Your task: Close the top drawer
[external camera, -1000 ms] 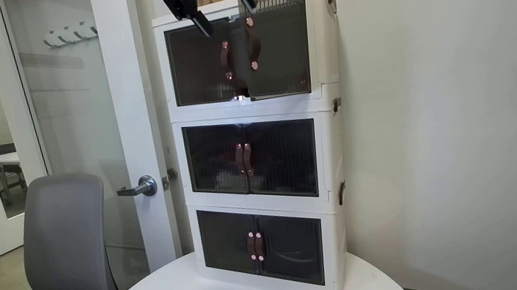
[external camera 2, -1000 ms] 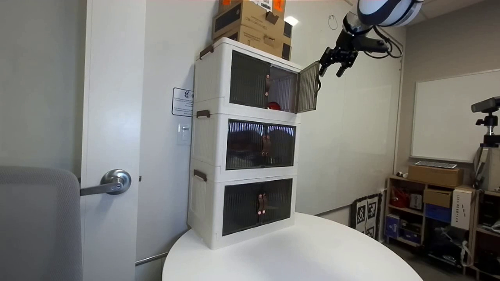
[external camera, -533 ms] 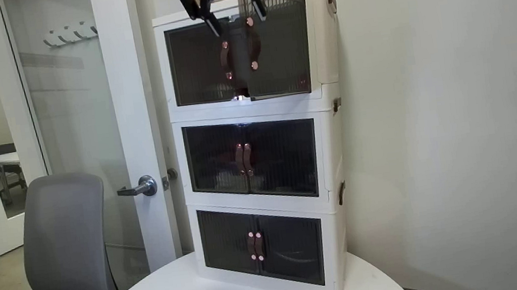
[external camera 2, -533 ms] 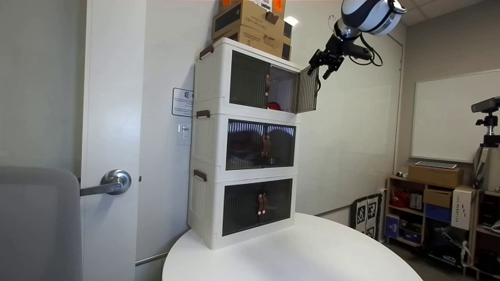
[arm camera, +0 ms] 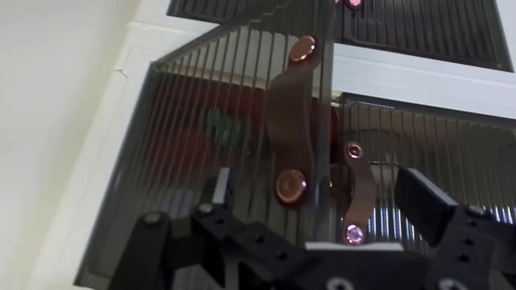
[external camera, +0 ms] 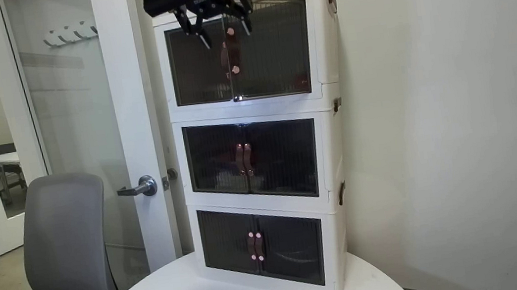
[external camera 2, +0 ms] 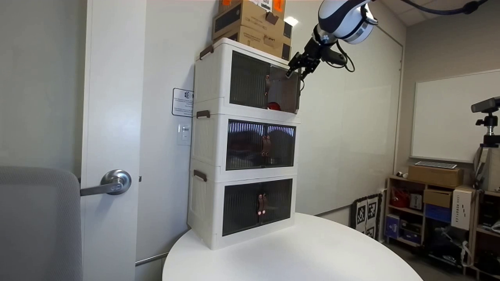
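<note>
Partly ajar, top drawer point(external camera 2: 249, 80), gap by the edge of one door point(external camera: 272, 56), gripper point(external camera: 228, 39) jaws apart.

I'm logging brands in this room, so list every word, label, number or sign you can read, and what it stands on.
"LEAN ROBOT...": sideways on the tall white box; the last letters are blurred.
"ROBOTIQ", probably: upside down and blurred on the gripper.
Wall sign: print too small to read.
Stacked cardboard boxes: labels too small or blurred to read.
No numbers are legible.
</note>
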`<act>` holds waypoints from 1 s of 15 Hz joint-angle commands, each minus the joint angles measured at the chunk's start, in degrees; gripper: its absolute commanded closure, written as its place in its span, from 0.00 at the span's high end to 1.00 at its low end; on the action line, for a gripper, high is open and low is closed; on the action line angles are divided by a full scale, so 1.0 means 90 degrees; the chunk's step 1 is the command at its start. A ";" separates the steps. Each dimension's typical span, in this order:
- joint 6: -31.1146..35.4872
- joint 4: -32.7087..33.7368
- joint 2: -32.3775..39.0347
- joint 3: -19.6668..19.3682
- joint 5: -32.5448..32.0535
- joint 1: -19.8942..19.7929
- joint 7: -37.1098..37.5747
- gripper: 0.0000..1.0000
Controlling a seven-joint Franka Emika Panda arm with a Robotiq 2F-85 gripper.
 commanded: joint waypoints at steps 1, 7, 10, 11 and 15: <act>0.0872 0.0475 0.0636 0.0225 -0.0172 0.0056 -0.0132 1.00; 0.3632 0.0640 0.1460 -0.0219 -0.1345 0.0499 0.0774 1.00; 0.4878 0.0838 0.1892 -0.0970 -0.1434 0.1015 0.1211 1.00; 0.5218 0.0920 0.2038 -0.1228 -0.1275 0.1199 0.1236 1.00; 0.6119 0.1143 0.2624 -0.1952 -0.0519 0.1771 0.1151 1.00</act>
